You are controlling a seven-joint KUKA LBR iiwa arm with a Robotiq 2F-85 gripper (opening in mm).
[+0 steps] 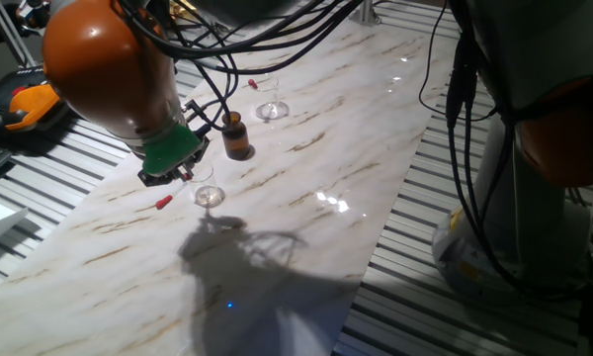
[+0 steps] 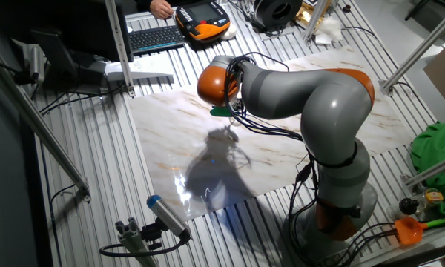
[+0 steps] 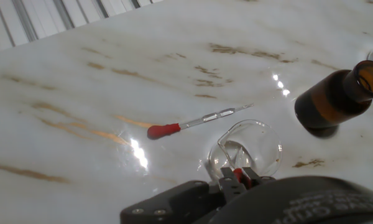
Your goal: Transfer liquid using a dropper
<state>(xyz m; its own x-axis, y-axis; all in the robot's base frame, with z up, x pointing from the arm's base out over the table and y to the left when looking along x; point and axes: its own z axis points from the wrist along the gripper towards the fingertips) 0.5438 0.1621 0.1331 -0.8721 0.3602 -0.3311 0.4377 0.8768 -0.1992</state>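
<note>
A marble-patterned tabletop (image 1: 306,188) is seen in all three views, with the single arm bent low over it. In one fixed view the gripper (image 1: 175,174), mounted under a green collar, is held well above the surface, close beside a small clear glass (image 1: 209,195). A dropper with a red bulb (image 3: 196,122) is shown in the hand view lying flat on the tabletop, its clear stem pointing toward the upper right; it is not touched by the jaws. Its red bulb can also be made out in the fixed view, just left of the glass. The same glass is seen from above in the hand view, directly ahead of the gripper's tip, where a small red piece is visible between dark metal parts (the jaws are closed on it, the red bulb of a second dropper). A brown bottle (image 3: 337,98), open at the top, stands to the right, apart from the dropper. A second clear glass (image 1: 272,109) is placed farther back, beyond the bottle. In the other fixed view the gripper is largely hidden behind the arm's orange joint (image 2: 216,83).
</note>
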